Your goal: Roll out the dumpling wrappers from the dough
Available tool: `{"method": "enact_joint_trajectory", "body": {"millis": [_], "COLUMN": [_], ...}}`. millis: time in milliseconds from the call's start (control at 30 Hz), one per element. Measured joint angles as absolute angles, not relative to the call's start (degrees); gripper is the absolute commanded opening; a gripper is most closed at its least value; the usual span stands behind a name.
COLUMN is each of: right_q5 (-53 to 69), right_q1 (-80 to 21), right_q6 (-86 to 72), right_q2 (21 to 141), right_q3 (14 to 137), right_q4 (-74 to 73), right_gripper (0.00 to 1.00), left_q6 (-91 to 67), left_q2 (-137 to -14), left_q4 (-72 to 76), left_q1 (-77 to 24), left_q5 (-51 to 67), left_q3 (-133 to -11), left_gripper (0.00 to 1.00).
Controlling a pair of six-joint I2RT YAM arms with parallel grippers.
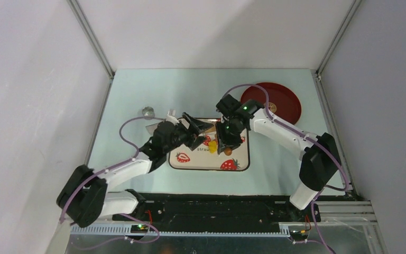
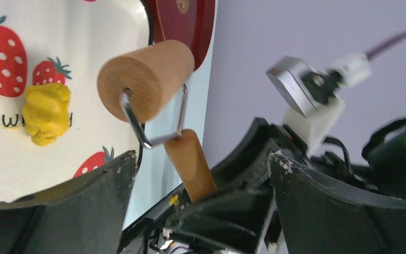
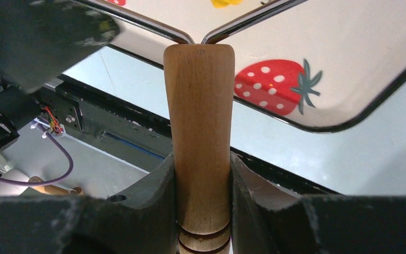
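above the far half of the tray, the right gripper [image 3: 202, 164] was clamped on the roller's handle [image 3: 201, 132]. both dark, scuffed fingers pressed flat against its sides. the handle was smooth pale wood, round in section, slightly flared toward the free end, with two turned grooves near the grip.

the left gripper [image 2: 201, 159] stood just beside it, jaws spread wide and holding nothing. the handle was outside the gap, held in the right gripper.

a bent steel wire yoke [image 2: 161, 139] ran from the handle tip to the axle of the barrel [image 2: 145, 79]. the barrel was a short cylinder of the same matte wood with a flat end face. could not tell whether it touched the tray.

the dough [image 2: 45, 114] lay on the tray [image 2: 100, 37], near the barrel but apart from it. it was a bright yellow lump, knobbly and uneven, thick and not flattened, partly covering the printed lettering. from overhead the dough [image 1: 212, 146] sat between the two grippers.

the tray was glossy white with rounded corners, a dark rim and red strawberry prints.

behind it, a round dark-red plate [image 1: 283, 100] with a raised lip carried a small tan-brown emblem [image 1: 272, 108]. it was too small to make out its texture.

a small round metal piece [image 1: 148, 111] sat on the pale green table [image 1: 201, 90], well apart to the left.
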State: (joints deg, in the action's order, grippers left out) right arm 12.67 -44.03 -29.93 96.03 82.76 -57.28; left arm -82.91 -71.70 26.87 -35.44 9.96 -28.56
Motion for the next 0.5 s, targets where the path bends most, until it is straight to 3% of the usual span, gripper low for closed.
{"method": "enact_joint_trajectory", "body": {"millis": [267,500], "right_q5": [15.66,22.04], "right_q1": [-39.29,-37.17], "right_q6": [-26.06,-24.40], "right_q2": [96.05,96.09], "right_q3": [87.22,89.27], "right_q4": [-65.21,-67.85], "right_gripper": [0.00,0.00], "left_q6": [-51.37,-17.41], "left_q2": [-62.15,-59.46], "left_q4": [0.93,-8.27], "left_q1": [-35.44,-42.68], "left_q5": [10.07,8.64], "left_q3": [-44.53,-46.00], "left_gripper": [0.99,1.00]}}
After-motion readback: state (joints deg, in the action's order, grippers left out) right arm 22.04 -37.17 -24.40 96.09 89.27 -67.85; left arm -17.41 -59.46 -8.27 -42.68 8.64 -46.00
